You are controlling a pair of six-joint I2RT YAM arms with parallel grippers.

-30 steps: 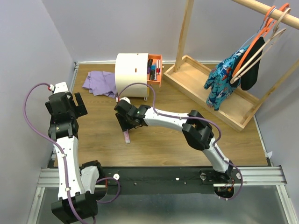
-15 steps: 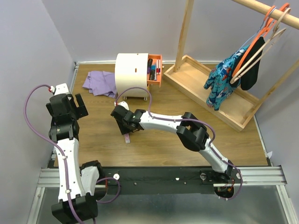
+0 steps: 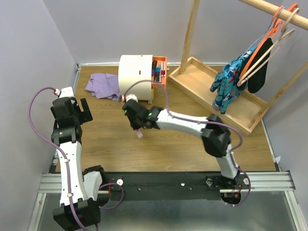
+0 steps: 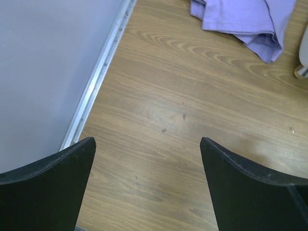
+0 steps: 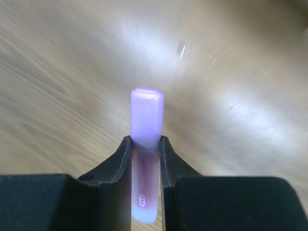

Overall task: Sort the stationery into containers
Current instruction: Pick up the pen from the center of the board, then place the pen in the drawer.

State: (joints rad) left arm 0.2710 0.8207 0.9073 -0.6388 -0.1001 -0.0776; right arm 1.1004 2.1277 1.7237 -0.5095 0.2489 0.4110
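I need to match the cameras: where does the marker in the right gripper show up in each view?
Top: the marker is left of centre, poking out below the right gripper, in front of the white chest.
Left wrist: not in it.
Right wrist: dead centre, clamped in the gripper, purple cap sticking out.
Shared landmark: the wooden table in all three; the purple cloth in the top and left wrist views.

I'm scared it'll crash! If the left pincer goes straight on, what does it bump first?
Probably the bare brown wooden tabletop; the open left pincer aims down at it, short of the crumpled purple cloth.
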